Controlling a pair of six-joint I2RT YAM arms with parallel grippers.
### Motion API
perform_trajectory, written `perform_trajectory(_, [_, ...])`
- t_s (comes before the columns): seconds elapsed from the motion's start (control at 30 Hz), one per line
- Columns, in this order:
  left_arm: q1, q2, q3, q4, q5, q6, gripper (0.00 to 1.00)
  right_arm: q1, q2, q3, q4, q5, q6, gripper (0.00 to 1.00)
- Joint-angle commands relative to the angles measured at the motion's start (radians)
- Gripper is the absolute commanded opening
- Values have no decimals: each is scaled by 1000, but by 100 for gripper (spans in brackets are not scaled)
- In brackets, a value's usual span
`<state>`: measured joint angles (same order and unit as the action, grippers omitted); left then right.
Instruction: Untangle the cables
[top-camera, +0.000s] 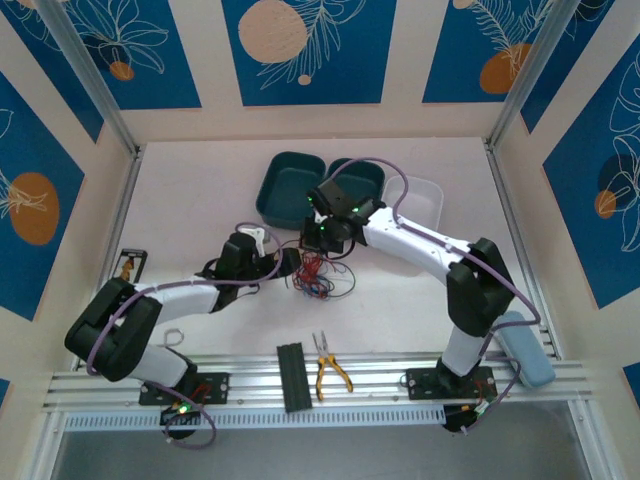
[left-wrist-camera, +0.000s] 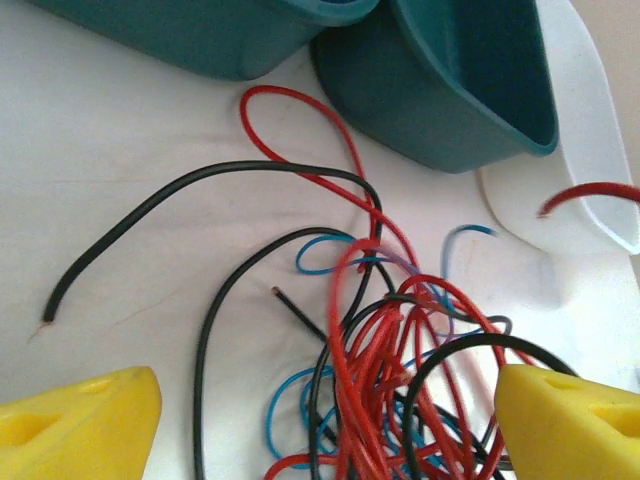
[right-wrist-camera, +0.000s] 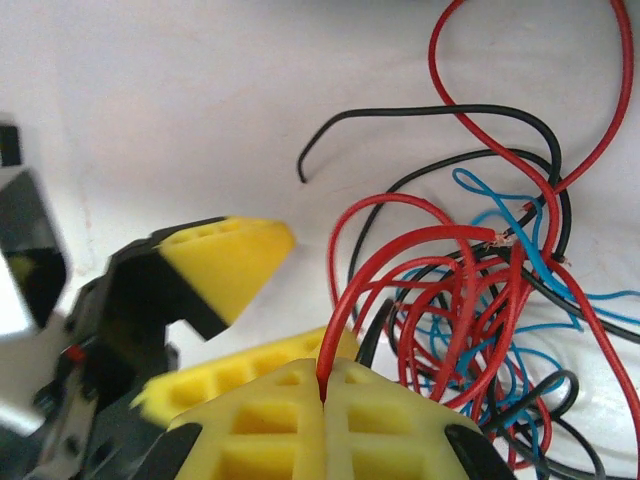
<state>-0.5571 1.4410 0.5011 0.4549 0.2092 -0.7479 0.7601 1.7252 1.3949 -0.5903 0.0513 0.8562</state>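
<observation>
— From above, where do the cables (top-camera: 318, 272) lie?
— On the white table (top-camera: 200, 190); a thin, loopy knot of red, blue and black between your bent arms, near the teal bins (top-camera: 285, 190).
— Left wrist?
— Your left gripper (left-wrist-camera: 325, 390) has its blunt yellow fingers wide apart, straddling the heap.
— Right wrist?
— Your right gripper (right-wrist-camera: 325, 385) is pressed together, pinching a red cable (right-wrist-camera: 352, 285).
</observation>
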Motion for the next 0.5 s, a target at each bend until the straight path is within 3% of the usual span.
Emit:
perform_trajectory(0.0, [-18, 23, 27, 39, 30, -11, 83, 11, -58, -23, 4, 7, -27, 0])
perform_trajectory(0.23, [-23, 51, 19, 77, 36, -24, 69, 30, -131, -8, 3, 30, -58, 0])
perform_trajectory(0.47, [-22, 55, 20, 53, 30, -10, 65, 36, -198, 4, 5, 54, -97, 0])
